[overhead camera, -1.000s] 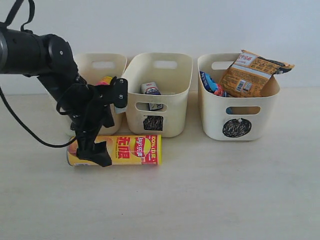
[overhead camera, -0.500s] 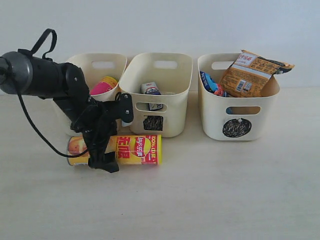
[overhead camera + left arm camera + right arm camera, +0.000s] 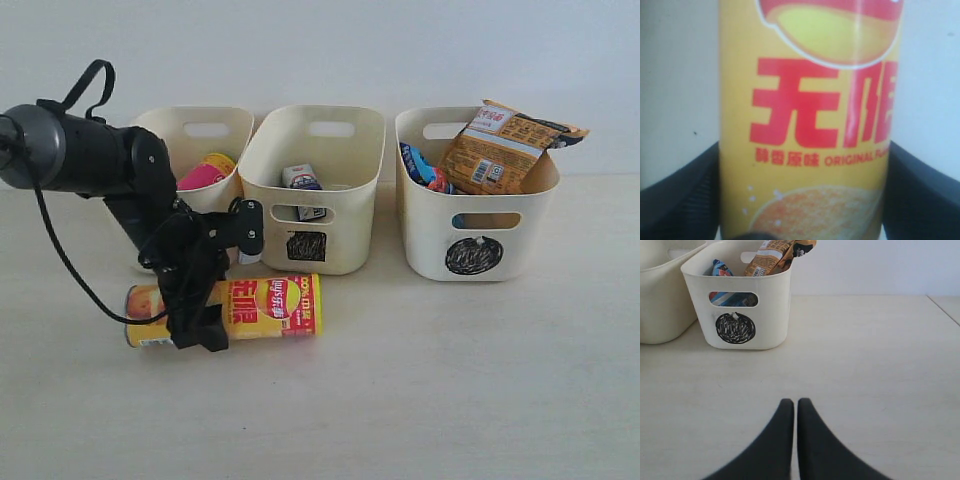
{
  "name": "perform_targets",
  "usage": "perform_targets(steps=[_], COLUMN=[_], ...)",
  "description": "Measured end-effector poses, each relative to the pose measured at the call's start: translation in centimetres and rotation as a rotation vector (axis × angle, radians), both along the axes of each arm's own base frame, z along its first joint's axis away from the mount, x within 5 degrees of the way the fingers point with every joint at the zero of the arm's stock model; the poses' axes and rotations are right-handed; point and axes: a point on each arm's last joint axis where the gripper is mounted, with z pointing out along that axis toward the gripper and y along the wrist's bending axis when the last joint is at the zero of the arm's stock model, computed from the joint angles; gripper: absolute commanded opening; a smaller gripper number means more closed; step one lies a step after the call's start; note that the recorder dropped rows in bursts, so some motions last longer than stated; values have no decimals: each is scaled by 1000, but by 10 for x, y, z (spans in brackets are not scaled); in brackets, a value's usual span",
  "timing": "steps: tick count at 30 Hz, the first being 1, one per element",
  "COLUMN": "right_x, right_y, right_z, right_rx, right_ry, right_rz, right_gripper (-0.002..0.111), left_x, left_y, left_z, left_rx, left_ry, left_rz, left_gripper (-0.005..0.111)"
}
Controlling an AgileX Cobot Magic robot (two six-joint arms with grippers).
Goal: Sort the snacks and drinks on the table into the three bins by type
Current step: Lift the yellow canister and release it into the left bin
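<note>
One yellow chip tube (image 3: 270, 305), long axis nearly level and left-right, sits clamped in the left hand (image 3: 193, 310).

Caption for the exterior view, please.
Left gripper closed on the yellow tube in front of three partly filled bins.

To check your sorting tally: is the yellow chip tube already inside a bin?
No, the yellow chip tube is outside, in front of them.
</note>
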Motion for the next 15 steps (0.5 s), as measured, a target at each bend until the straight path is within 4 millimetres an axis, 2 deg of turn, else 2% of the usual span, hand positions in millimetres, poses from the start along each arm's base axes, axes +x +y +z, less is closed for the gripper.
perform_targets(steps=[5,10,15], right_x=[0,0,0], right_y=[0,0,0], right_z=[0,0,0], right_rx=[0,0,0], right_ry=[0,0,0], right_rz=[0,0,0], right_gripper=[0,0,0], left_x=[-8,-17,-19], left_y=[2,5,6], left_z=[27,64,98], left_rx=[-3,-26,-98], left_ry=[10,-35,-141], left_rz=[-17,-16,106], left_gripper=[4,4,4])
